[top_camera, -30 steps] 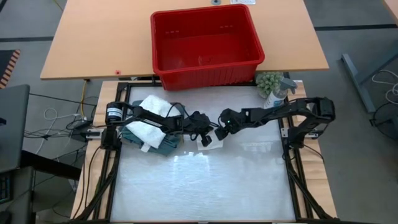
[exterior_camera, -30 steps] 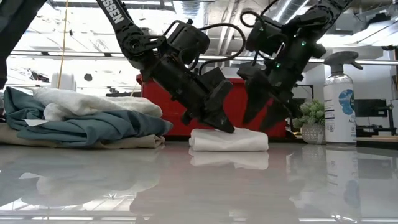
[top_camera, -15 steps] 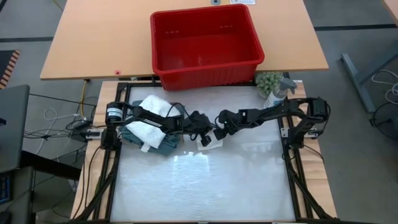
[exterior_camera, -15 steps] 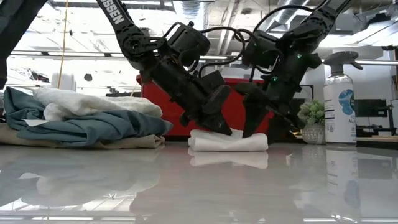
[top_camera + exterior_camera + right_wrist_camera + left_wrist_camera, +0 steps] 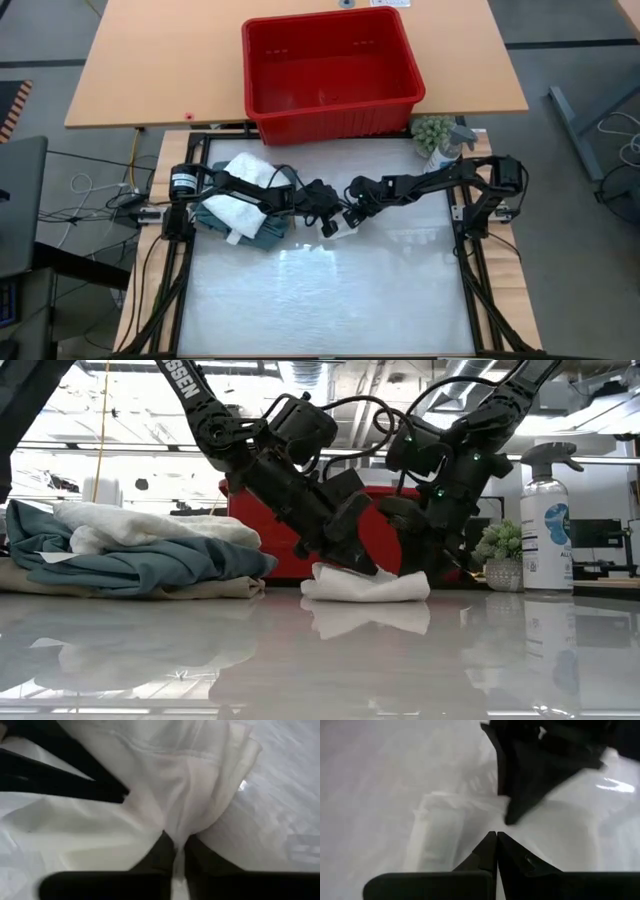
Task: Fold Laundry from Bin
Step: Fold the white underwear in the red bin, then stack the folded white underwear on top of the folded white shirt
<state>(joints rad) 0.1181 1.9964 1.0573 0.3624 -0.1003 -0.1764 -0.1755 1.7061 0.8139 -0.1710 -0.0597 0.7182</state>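
Note:
A small folded white cloth (image 5: 340,228) lies on the table's middle. My left gripper (image 5: 327,217) is shut, its tips on the cloth's top (image 5: 345,572). My right gripper (image 5: 351,214) comes from the right and is shut on the cloth's right end. At the table's left stands a pile of folded laundry: white (image 5: 243,178) on top, teal (image 5: 268,230) under it, beige (image 5: 120,591) at the bottom. The red bin (image 5: 330,70) stands on the wooden table beyond the far edge. My left gripper presses its shut fingertips (image 5: 495,845) down on the top of the white cloth, near its left part, slanting down from the table's left. The cloth lies flat on the table under them. My right gripper pinches a bunched fold at the cloth's right end (image 5: 186,815) between its two fingers. More than one layer shows there. The fingers slant down from the table's right. The cloth rests on the table.
A spray bottle (image 5: 452,150) and a small potted plant (image 5: 432,130) stand at the table's far right corner. The table's near half (image 5: 320,300) is bare. The bin's front wall (image 5: 250,520) shows behind both grippers in the low view.
My right gripper has gone down onto the white cloth's right end, and has shut on it. The cloth's right end has bunched up slightly. My left gripper has stayed on the cloth.

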